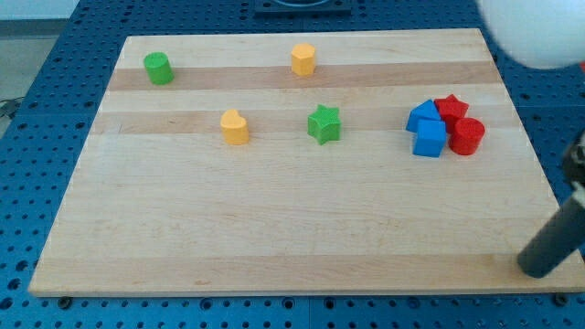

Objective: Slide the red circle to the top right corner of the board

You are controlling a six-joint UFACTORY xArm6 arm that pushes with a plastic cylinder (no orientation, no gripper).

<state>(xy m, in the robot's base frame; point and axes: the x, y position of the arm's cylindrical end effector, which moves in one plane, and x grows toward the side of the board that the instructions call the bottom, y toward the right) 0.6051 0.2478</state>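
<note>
The red circle (467,135) stands on the wooden board (274,247) at the view's right, at the right edge of a tight cluster. It touches a blue cube (430,139) on its left and a red star (450,109) above it. A second blue block (421,115) sits at the cluster's upper left. My rod comes in from the view's right edge, and my tip (534,267) rests near the board's bottom right corner. The tip is well below and to the right of the red circle and touches no block.
A green star (324,123) and a yellow heart (235,126) lie mid-board. A yellow hexagon (303,58) and a green circle (158,68) lie near the top edge. A blurred white object (539,32) covers the board's top right corner.
</note>
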